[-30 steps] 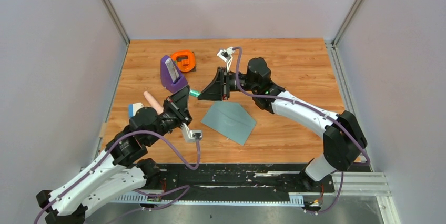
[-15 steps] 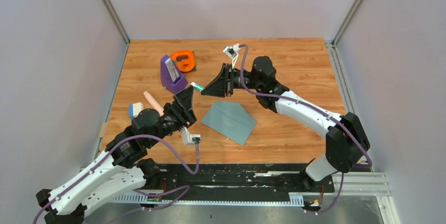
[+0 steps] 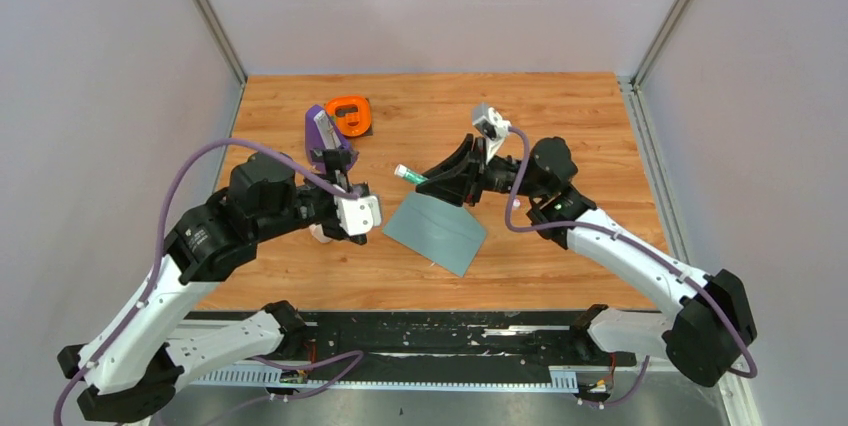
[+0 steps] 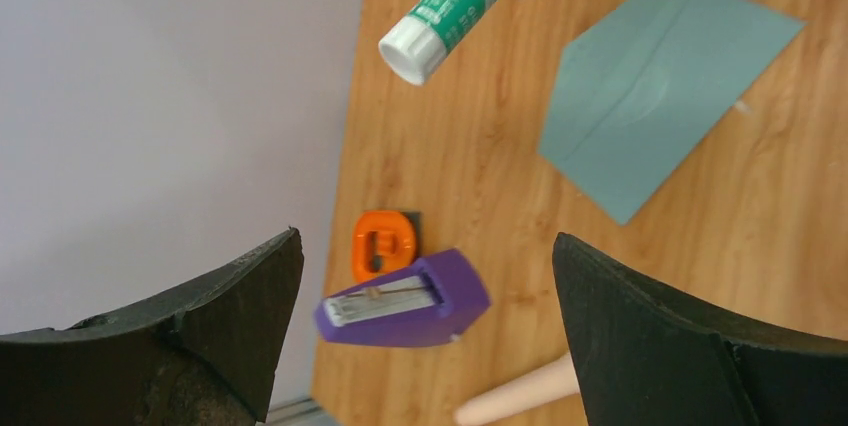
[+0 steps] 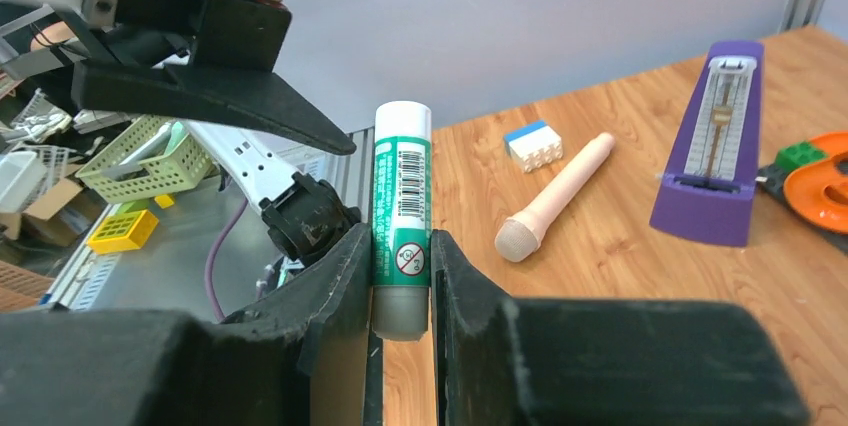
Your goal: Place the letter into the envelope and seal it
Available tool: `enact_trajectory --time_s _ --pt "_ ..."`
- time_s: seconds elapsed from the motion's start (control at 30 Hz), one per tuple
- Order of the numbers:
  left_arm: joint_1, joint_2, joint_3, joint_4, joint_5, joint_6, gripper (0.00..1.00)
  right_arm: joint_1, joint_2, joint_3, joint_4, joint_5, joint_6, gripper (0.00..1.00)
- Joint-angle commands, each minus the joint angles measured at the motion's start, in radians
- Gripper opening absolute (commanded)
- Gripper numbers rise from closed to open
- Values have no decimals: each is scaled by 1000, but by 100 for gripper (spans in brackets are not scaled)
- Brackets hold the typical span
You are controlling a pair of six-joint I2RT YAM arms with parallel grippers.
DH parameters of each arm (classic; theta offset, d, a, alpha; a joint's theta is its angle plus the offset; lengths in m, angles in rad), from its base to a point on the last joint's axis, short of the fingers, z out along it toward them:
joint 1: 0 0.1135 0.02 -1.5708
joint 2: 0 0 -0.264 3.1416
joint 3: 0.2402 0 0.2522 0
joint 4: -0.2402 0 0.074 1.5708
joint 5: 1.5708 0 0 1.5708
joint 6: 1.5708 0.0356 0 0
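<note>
While the left pincer (image 4: 425, 241) has risen agape, the right pincer (image 5: 400, 246) grips the glue stick (image 5: 402, 186).

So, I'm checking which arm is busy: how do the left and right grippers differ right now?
The right gripper is shut; the left gripper is wide open. The right gripper holds a green glue stick; the left gripper holds nothing. Both are black and raised off the table.

1. I'm running this from afar in what looks like a robotics lab cell: plain grey panel walls (image 3: 100, 146) on aluminium posts (image 3: 207, 14) box in a wooden table (image 3: 580, 116).
2. Past its edge I see a plastic basket (image 5: 150, 161), a cardboard box (image 5: 45, 201) and a yellow bin (image 5: 120, 229), all bench clutter.
</note>
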Motion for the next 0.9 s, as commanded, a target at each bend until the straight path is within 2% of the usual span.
enact_trajectory --time_s 0.0,0.1,0.17,0.27,0.33,0.4,0.77,0.87 --pt "77 36 80 -27 240 -396 100 3 -91 -100 289 68 -8 0" --pt "122 65 110 25 379 -620 100 20 -120 -155 444 143 26 0" --pt "143 82 113 124 533 -773 99 42 -131 -173 513 213 25 0" --pt "167 100 96 273 632 -997 97 70 -132 -182 582 265 8 0" --pt "171 109 97 369 661 -1059 94 79 -131 -180 589 284 -12 0" --pt "171 121 103 425 667 -1084 89 84 -125 -180 600 285 -16 0" --pt "172 187 134 490 634 -1144 77 98 -99 -152 604 236 -22 0" --pt "171 198 149 490 625 -1135 66 100 -93 -143 598 233 -22 0"
